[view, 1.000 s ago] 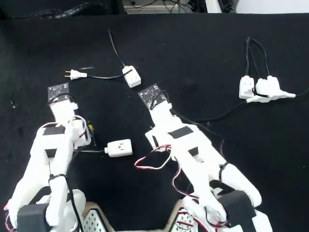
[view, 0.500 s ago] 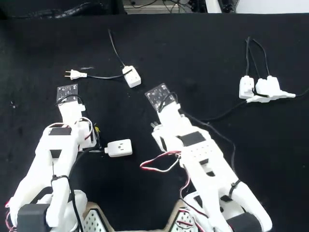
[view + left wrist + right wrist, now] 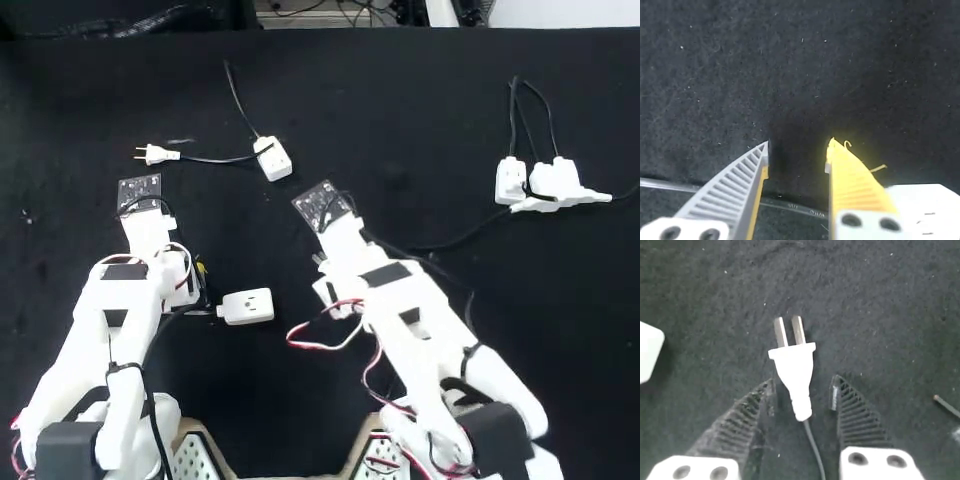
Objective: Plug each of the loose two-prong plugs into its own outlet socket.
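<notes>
Dark cables [image 3: 150,20] lie behind the black table [image 3: 420,100].

Glossy white plastic plug [image 3: 794,371], metal prongs [image 3: 789,331]

Outlet block [image 3: 922,207] beside the left gripper's [image 3: 797,149] yellow finger [image 3: 852,175] cut off at the edge, plug cord [image 3: 814,450] running off frame between the right gripper's [image 3: 802,387] fingers [image 3: 852,410]

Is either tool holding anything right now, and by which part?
Nothing is held. The right tool is open around the two-prong plug at its body, not touching it. The left tool is open over the mat.
</notes>
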`<state>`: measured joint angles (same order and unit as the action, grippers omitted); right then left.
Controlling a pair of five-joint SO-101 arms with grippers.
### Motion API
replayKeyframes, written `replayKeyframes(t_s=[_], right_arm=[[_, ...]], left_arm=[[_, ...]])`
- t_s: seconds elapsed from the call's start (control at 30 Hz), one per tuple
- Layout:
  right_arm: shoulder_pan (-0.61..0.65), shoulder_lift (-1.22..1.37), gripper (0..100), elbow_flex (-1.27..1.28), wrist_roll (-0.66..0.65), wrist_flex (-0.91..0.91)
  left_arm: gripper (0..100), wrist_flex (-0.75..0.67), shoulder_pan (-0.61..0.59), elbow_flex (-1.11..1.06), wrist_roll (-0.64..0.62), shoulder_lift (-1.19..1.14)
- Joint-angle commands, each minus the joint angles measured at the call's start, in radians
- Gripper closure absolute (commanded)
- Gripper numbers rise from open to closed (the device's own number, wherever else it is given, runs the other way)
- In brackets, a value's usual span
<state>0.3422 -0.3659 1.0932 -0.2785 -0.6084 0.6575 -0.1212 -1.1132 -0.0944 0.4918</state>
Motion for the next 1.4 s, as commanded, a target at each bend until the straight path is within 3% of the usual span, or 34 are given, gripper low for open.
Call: replayKeyframes(t_s=[0.0, 0.03, 0.5, 0.73, 1.03, 1.37], right_arm=[[-0.051, 0.004, 95.0, -0.073, -0.009, -0.012], [-0.061, 0.004, 99.1, -0.074, -0.009, -0.011], [-0.103, -0.232, 98.7, 0.041, -0.002, -0.005], [-0.064, -0.16, 86.5, 0.019, -0.002, -0.003], [-0.054, 0.062, 89.9, -0.099, -0.002, -0.011], [0.005, -0.113, 89.9, 0.033, -0.005, -0.011]], left_arm=[[81, -0.014, 0.012, 0.005, -0.003, 0.012], [81, -0.014, 0.012, 0.005, -0.003, 0.012], [81, -0.014, 0.012, 0.007, -0.003, 0.012], [81, -0.014, 0.012, 0.008, -0.003, 0.012], [81, -0.015, 0.012, 0.005, -0.003, 0.012], [81, -0.015, 0.012, 0.005, -0.003, 0.012]])
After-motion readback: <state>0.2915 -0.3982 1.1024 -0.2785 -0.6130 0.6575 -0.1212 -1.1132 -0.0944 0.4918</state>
